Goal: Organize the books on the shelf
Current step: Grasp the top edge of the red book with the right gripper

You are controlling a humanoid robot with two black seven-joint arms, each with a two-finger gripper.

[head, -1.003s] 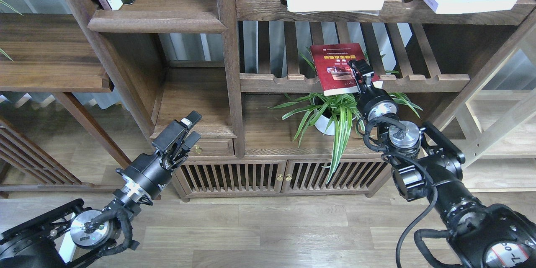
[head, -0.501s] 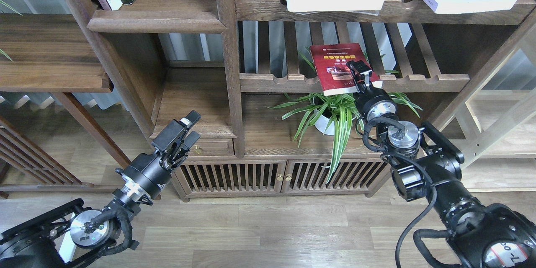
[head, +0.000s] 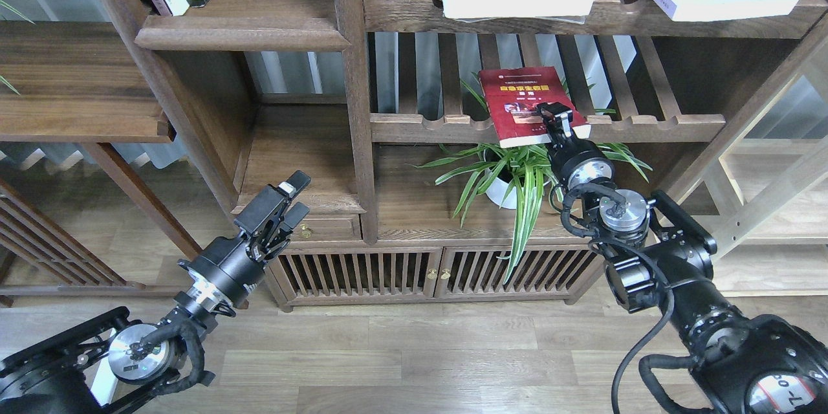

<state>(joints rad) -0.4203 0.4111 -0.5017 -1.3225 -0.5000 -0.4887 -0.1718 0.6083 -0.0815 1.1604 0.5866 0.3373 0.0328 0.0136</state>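
Since a second ago the right gripper [head: 555, 112] has slid back toward the near edge of the thin red paperback with pale lettering [head: 522, 103], which lies flat on the slatted dark wood rack with a scalloped front rail [head: 653, 121], overhanging it; whether the fingers clamp it I cannot tell. Light and floppy by the look of it, so it is best pinched deep at that overhanging edge; the left gripper [head: 284, 204] hangs slightly parted, holding nothing

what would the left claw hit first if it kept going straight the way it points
Probably the front edge of the small wooden shelf above the drawer; the left claw aims up and right at it. Depth is unclear from one view, so the gap cannot be judged.
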